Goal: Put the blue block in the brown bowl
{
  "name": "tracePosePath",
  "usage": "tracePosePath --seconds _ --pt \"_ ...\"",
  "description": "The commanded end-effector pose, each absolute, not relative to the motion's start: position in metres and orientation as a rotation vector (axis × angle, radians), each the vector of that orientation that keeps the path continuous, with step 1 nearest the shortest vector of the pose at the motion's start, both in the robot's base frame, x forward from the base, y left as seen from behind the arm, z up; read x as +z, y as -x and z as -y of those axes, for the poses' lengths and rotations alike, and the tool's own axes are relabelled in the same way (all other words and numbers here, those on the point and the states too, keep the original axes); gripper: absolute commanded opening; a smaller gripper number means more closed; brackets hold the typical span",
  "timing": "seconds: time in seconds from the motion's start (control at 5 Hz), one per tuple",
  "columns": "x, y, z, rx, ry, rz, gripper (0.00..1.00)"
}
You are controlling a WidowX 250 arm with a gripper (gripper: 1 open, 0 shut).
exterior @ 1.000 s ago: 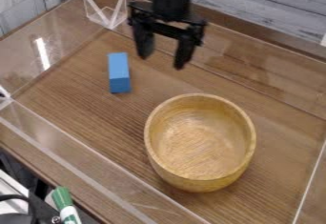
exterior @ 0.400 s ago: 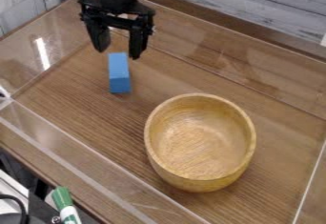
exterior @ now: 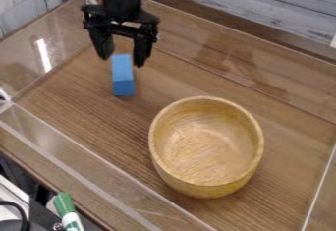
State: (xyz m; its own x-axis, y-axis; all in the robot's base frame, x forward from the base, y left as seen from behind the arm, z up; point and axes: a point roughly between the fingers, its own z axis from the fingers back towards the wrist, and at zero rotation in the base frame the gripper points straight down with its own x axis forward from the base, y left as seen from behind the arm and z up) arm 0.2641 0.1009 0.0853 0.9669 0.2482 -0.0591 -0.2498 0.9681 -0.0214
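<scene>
The blue block [exterior: 122, 77] lies on the wooden table, left of centre, its long side running away from the camera. My gripper [exterior: 121, 51] hangs just above and behind the block's far end, black fingers spread open with nothing between them. The far end of the block is not covered by the fingers. The brown bowl [exterior: 206, 145], wide, round and empty, stands to the lower right of the block, well apart from it and from the gripper.
Clear acrylic walls [exterior: 53, 38] ring the table surface on all sides. A green and white object [exterior: 62, 213] sits outside the wall at the bottom left. Grey planks run behind the table.
My gripper has travelled left from the table's back centre to a spot over the blue block and dropped slightly lower. Its fingers stayed open. Block and bowl have not moved.
</scene>
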Motion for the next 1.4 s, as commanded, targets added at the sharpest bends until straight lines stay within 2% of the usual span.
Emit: tracePosePath --seconds 0.0,1.2 --pt "0.089 -0.268 -0.110 0.291 0.012 -0.011 1.00" --pt "0.070 -0.268 -0.121 0.365 -0.014 -0.016 1.00"
